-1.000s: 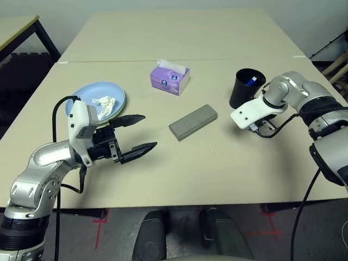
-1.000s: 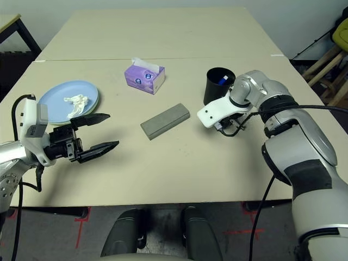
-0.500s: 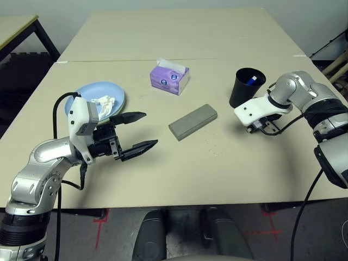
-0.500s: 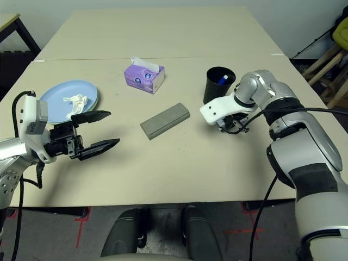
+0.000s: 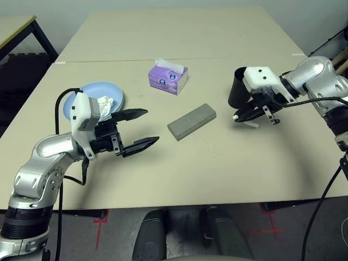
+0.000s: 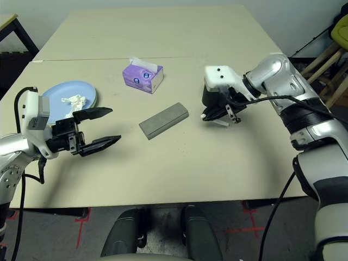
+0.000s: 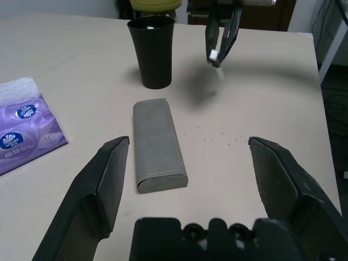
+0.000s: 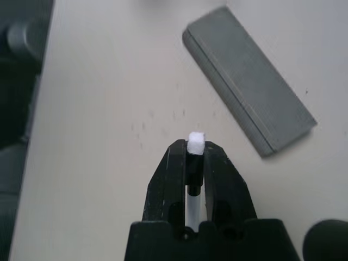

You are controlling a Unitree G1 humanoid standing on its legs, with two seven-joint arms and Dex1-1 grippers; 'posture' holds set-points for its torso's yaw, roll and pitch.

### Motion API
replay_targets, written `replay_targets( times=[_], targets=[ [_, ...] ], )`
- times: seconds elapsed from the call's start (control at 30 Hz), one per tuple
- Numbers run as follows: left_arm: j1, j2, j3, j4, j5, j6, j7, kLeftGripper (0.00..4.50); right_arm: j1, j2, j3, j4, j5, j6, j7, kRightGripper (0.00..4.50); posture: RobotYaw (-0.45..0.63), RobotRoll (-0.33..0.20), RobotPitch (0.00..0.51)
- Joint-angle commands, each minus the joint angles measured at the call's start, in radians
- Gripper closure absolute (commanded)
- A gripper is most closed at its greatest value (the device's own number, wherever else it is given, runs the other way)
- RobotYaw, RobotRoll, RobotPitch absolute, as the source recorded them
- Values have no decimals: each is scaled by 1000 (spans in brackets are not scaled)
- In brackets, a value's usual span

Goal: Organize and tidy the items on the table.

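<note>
So nearest to us on the left, our left claw [image 5: 140, 129] hangs above the desk [image 5: 217, 163] with its two black fingers spread wide apart and nothing between them, pointing toward the middle. Just past it on the left sits the blue plate [image 5: 81, 95] with the crumpled white tissue [image 5: 105, 102] lying on it, and we can't really tell whether a second plate is stacked under it. In the middle of the desk the grey glasses case [image 5: 191, 121] lies flat and slanted, well apart from both claws. Over on the right, our right claw [image 5: 239, 115] is raised off the desk, tilted down and clamped tight on a white pen [image 8: 195, 142], whose white tip pokes out past the fingertips. Right behind that claw stands the black cup [image 7: 151, 51], upright. Farther back, left of the middle and near the desk's seam, there's the purple tissue box [image 5: 168, 78].
</note>
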Motion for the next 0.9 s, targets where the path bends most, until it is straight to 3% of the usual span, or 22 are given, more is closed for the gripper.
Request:
replay_targets(
  times=[0.03, 0.27, 0.47, 0.9],
  targets=[
    [-6, -1, -14, 19, 16, -10, -12, 0, 4, 29, -116, -80, 81, 114, -57, 4206, 65, 0, 130],
    [-6, -5, -14, 30, 25, -24, -14, 0, 1, 131, -266, -104, 103, 107, -242, 4206, 68, 0, 118],
    [-8, -4, -14, 39, 26, -33, -17, 0, -23, 212, -366, -15, 75, -62, -398, 4206, 67, 0, 116],
    [-26, -1, -14, 53, 29, -36, -25, 0, -67, 212, -425, 116, 27, -245, -527, 4206, 59, 0, 113]
  ],
)
